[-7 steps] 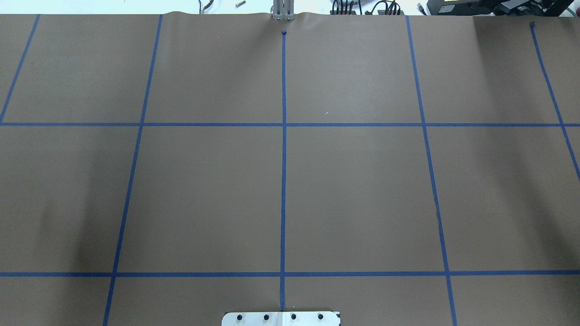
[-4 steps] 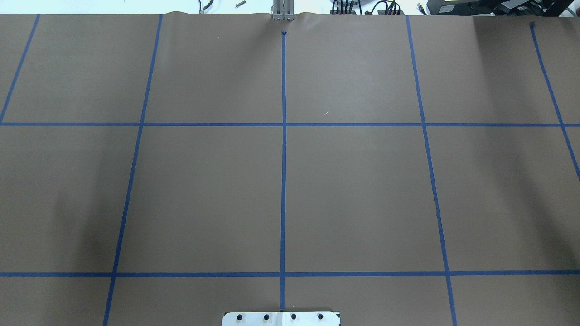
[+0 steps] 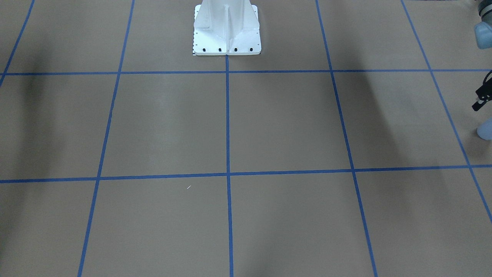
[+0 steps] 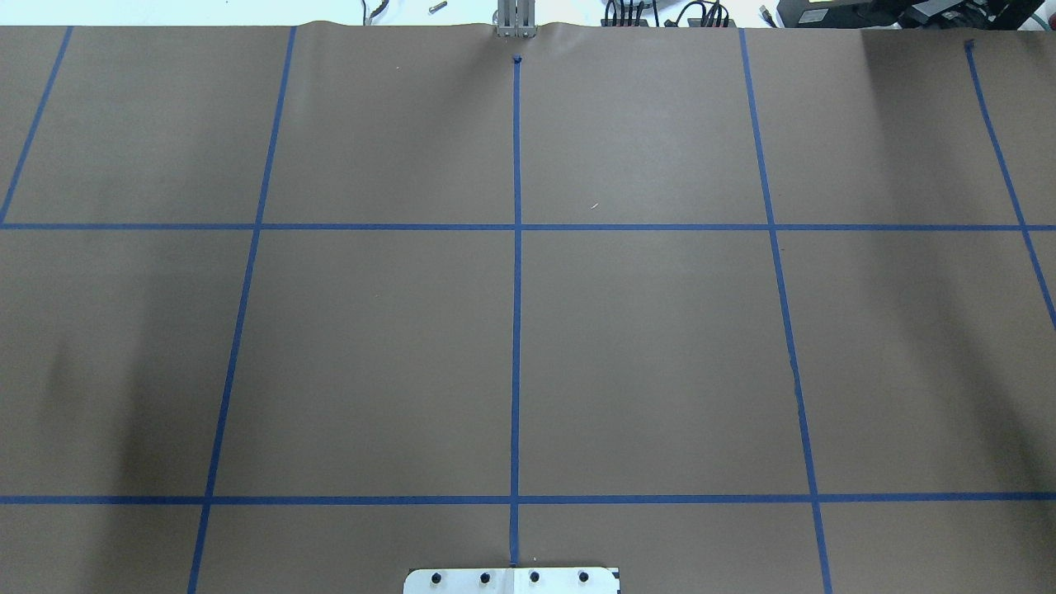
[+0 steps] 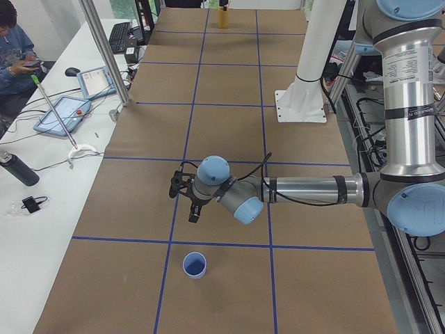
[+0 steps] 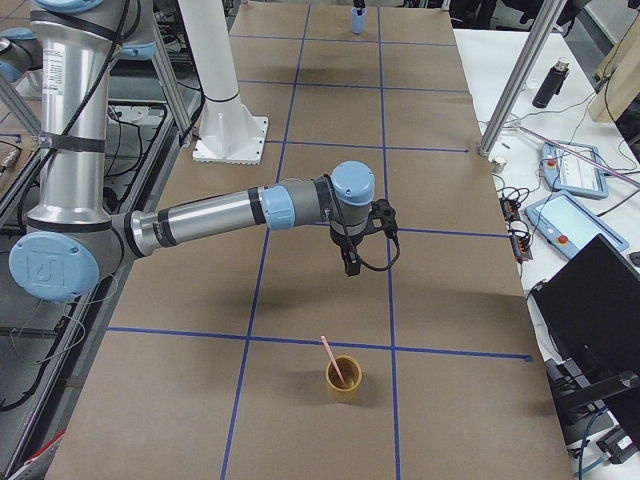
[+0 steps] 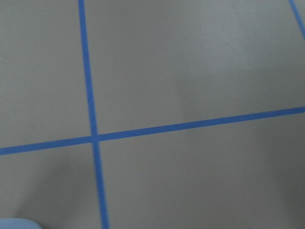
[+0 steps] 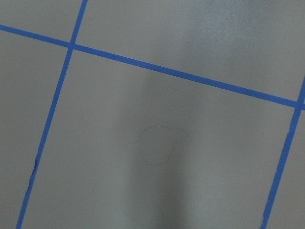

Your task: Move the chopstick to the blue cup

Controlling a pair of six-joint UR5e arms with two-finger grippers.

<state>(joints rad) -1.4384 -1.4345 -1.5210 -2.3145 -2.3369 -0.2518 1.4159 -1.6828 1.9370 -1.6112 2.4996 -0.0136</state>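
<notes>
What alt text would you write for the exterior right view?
A salmon-pink chopstick leans in a mustard-yellow cup on a brown table gridded with blue tape. The robot's right gripper hangs above the table beyond the cup, pointing down.

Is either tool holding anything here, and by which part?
Nothing: the chopstick leans in the tan cup, clear of the right tool; the blue cup stands clear of the left tool.

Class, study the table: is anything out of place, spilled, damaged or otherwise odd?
Nothing is spilled or toppled. The blue cup stands upright, and the chopstick leans in a tan cup. Only oddities: a tiny white speck on the brown paper, and a faint looped mark under the right wrist camera.
</notes>
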